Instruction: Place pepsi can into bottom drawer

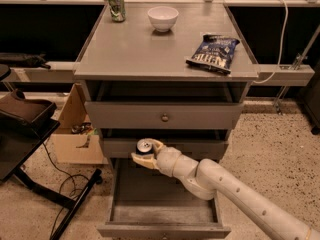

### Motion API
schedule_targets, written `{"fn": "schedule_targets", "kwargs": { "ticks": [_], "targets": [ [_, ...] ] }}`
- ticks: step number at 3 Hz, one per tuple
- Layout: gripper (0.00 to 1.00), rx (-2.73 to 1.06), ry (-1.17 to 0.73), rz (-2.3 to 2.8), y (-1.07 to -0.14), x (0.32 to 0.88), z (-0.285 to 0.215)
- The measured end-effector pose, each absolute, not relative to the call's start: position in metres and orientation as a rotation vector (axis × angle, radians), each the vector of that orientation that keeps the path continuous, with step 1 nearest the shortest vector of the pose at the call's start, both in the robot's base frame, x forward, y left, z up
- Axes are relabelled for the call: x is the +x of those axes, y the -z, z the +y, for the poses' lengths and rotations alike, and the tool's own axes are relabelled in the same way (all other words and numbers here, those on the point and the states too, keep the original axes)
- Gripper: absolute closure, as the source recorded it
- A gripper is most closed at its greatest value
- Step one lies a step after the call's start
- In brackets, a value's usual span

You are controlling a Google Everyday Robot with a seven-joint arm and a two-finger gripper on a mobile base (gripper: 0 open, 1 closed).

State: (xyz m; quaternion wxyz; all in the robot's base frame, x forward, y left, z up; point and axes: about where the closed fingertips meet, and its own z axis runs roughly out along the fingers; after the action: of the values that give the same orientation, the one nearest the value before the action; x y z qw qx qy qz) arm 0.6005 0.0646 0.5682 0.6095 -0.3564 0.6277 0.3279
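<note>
Fingers (141,159) of the gripper (146,152) are clamped on the pepsi can (145,145), one at its near side and one at its right side. The can sits between them with its long axis roughly upright and its silver top facing up; little of its body shows. It hangs just in front of the middle drawer (120,147), above the rear of the open bottom drawer (165,206), whose flat grey floor lies below and toward the viewer. Judgement: the set-down lies downward, and a slight move forward would clear the middle drawer front. The single arm enters from lower right. On the counter (145,49) are a green-and-white can (116,5), a white bowl (163,18) and a chip bag (212,53). A cardboard box (75,143) stands on the floor at left.
</note>
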Motion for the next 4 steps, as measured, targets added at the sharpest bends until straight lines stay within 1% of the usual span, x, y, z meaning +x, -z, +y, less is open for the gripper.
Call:
{"fn": "schedule_targets", "kwargs": {
  "ticks": [2,3,4],
  "targets": [
    [1.00,-1.019,-0.800,1.368,-0.469,0.601,0.035],
    [1.00,-1.034,-0.816,1.391,-0.427,0.598,0.020],
    [1.00,-1.039,-0.816,1.398,-0.419,0.599,0.019]
  ]
}}
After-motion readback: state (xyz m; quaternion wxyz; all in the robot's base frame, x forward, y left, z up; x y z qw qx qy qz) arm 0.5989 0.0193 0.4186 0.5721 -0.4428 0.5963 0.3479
